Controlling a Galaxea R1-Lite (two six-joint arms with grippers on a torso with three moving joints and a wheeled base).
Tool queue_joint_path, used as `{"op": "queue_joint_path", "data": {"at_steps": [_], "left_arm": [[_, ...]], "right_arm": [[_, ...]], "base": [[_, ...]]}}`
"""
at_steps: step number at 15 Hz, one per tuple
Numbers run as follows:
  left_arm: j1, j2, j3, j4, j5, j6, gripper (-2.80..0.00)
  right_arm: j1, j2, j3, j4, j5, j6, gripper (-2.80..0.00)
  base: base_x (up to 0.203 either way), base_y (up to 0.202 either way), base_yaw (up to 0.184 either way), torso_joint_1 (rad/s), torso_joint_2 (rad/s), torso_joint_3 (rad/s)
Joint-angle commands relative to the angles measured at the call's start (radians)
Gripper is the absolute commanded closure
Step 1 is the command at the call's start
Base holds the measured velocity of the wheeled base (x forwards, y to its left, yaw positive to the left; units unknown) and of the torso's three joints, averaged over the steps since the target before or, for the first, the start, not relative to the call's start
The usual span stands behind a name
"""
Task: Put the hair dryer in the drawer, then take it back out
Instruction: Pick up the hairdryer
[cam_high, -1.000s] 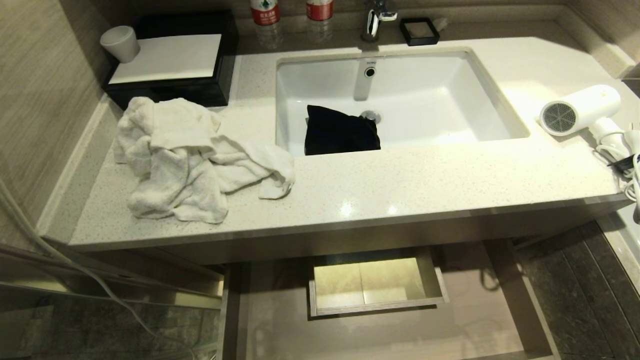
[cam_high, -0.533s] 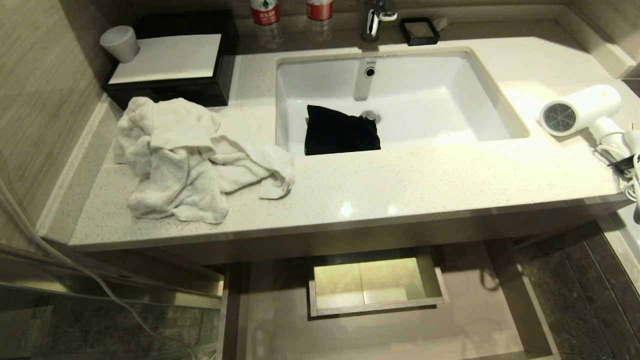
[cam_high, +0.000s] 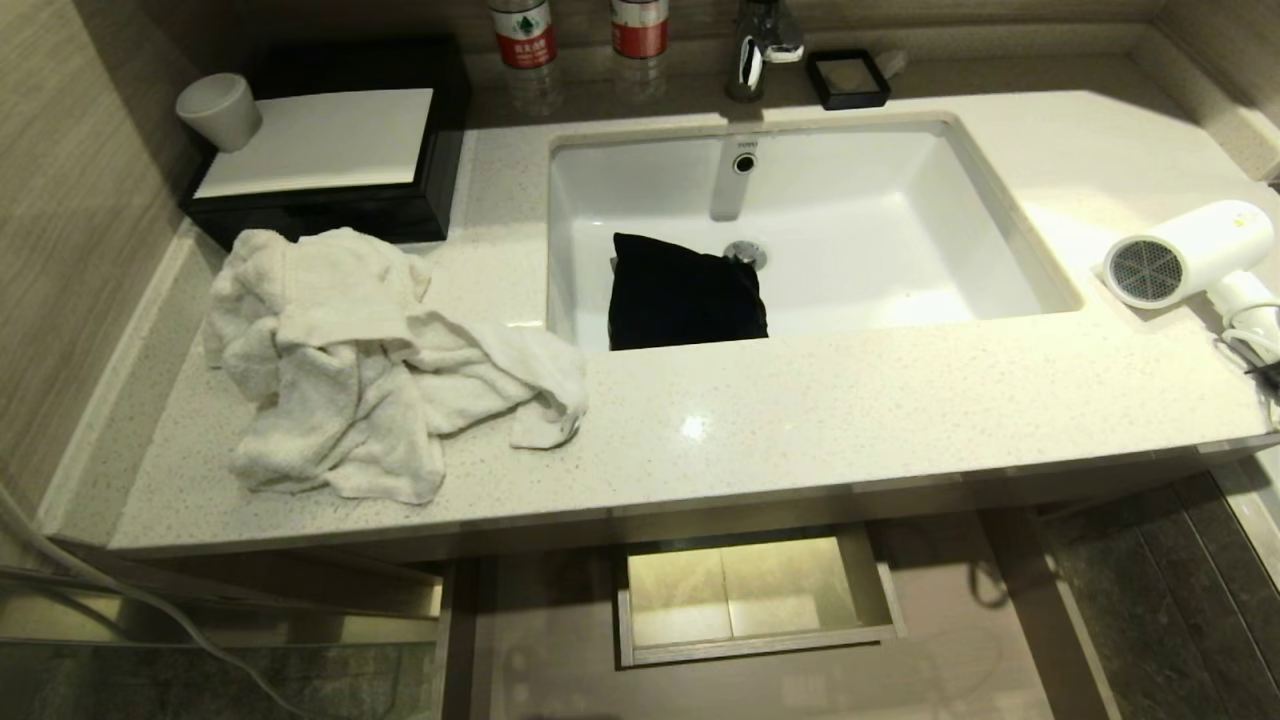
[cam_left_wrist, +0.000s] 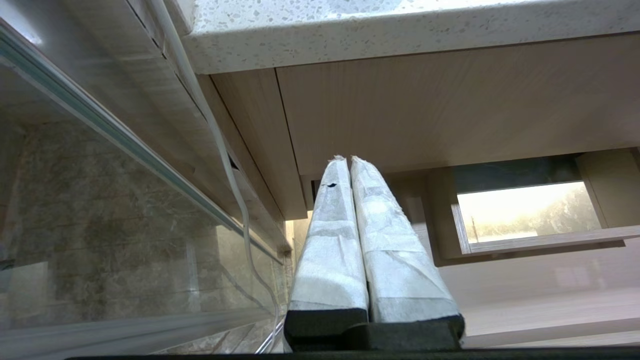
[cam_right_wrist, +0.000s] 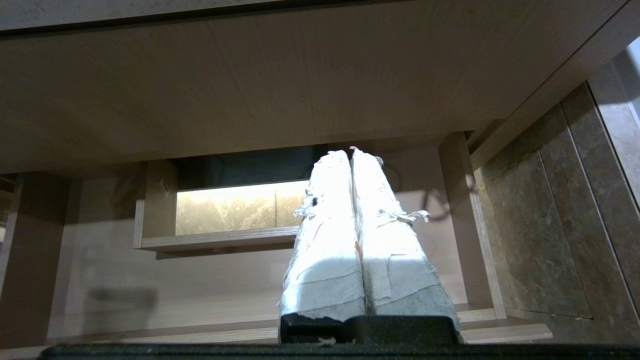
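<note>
White and lying on its side, the hair dryer (cam_high: 1190, 252) is resting at the desk's (cam_high: 800, 410) right end, beside the sink (cam_high: 1010, 215). My left gripper (cam_left_wrist: 346, 159) and right gripper (cam_right_wrist: 345, 152) are pressed closed, empty, hanging below the desk before the drawer (cam_high: 760, 640).

1. The pale speckled stone countertop (cam_high: 800, 400) is polished and glossy.
2. The white rectangular ceramic sink (cam_high: 850, 200) looks smooth and shiny.
3. The crumpled white terry-cloth towel (cam_high: 340, 370) is rough and matt.
4. The white plastic hair dryer (cam_high: 1200, 250) is smooth, with a grey mesh grille.
5. The beige wood-grain drawer (cam_high: 760, 645) has a matt front and a pale, faintly glossy floor.
6. The black folded cloth (cam_high: 685, 295) is matt.
7. The chrome metal tap (cam_high: 765, 40) is mirror-bright.
</note>
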Motion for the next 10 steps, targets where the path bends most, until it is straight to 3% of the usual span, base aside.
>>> {"op": "queue_joint_path", "data": {"at_steps": [1, 10], "left_arm": [[0.000, 0.000, 0.001, 0.000, 0.000, 0.000, 0.00], [0.000, 0.000, 0.002, 0.000, 0.000, 0.000, 0.00]], "right_arm": [[0.000, -0.001, 0.002, 0.000, -0.002, 0.006, 0.00], [0.000, 0.000, 0.002, -0.002, -0.002, 0.008, 0.00]], "base": [[0.000, 0.000, 0.000, 0.044, -0.03, 0.023], [0.000, 0.000, 0.000, 0.000, 0.00, 0.000]]}}
